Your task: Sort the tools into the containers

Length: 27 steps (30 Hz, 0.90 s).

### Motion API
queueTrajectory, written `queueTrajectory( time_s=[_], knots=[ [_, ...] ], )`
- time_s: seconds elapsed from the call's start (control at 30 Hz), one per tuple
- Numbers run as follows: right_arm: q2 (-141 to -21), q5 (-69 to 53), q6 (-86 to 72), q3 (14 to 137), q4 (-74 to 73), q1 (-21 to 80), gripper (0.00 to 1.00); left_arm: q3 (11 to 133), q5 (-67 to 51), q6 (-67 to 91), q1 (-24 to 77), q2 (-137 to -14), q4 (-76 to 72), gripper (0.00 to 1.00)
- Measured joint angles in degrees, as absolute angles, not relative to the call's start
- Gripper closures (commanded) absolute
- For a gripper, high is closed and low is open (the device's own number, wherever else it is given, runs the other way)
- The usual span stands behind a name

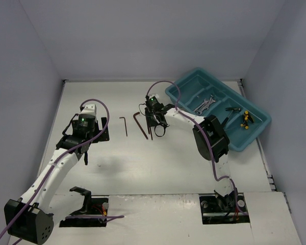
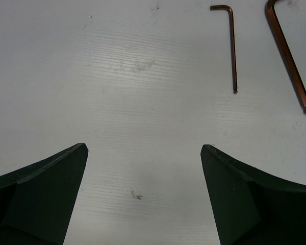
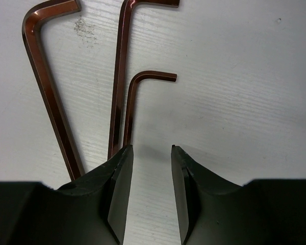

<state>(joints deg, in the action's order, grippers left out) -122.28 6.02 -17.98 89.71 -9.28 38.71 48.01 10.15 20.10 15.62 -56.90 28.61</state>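
Hovering my right pincer (image 3: 151, 149) over three glossy coppery-brown L-shaped hex keys (image 3: 119, 76), I am holding it narrowly parted, empty; my left pincer (image 2: 144, 146) is gaping wide.

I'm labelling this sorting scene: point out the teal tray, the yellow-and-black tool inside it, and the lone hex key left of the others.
Teal-blue rectangular plastic tray (image 1: 236, 141): top view, near wall.
Yellow-and-black handled tool (image 1: 246, 119): top view, handle.
Lone dark L-shaped hex key (image 2: 232, 51): left wrist view, long shaft.
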Motion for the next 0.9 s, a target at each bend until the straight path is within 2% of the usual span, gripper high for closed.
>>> queueTrajectory(
  time_s=[0.77, 0.9],
  knots=[
    [-124.12, 6.34, -19.75, 90.32, -9.18, 39.86, 0.69, 48.01, 10.13, 19.97, 15.62, -56.90, 28.62, 0.09],
    [-124.55, 6.94, -19.75, 90.32, -8.84, 39.90, 0.75, 48.01, 10.13, 19.97, 15.62, -56.90, 28.62, 0.09]
  ],
)
